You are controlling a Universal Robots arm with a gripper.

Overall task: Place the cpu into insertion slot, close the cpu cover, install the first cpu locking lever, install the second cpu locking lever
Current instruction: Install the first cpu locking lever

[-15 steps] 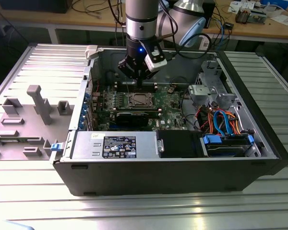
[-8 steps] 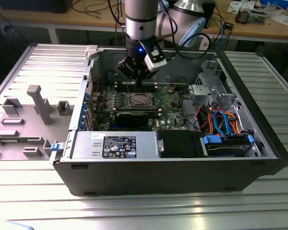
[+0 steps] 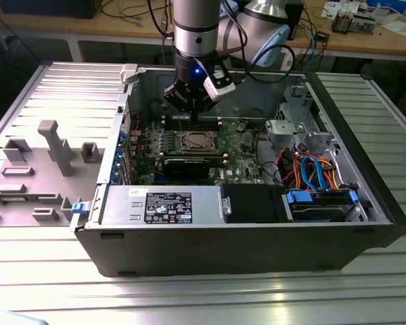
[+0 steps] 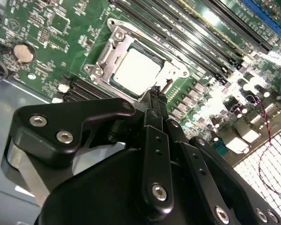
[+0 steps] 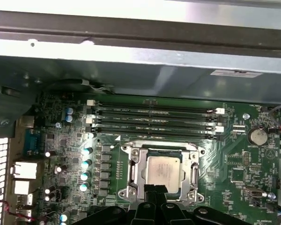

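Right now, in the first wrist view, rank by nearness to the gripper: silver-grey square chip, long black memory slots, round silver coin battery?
1. Silver-grey square chip: in its socket, beside the gripper.
2. Long black memory slots: beyond the socket.
3. Round silver coin battery: near the board's edge.

The cpu (image 5: 163,170) — a flat square chip with a dull silver-grey top — lies level in the insertion slot (image 5: 165,153), whose dark edge shows around it. The cpu cover (image 5: 132,174), a silvery metal frame, lies flat over the slot — the chip showing through its central window.
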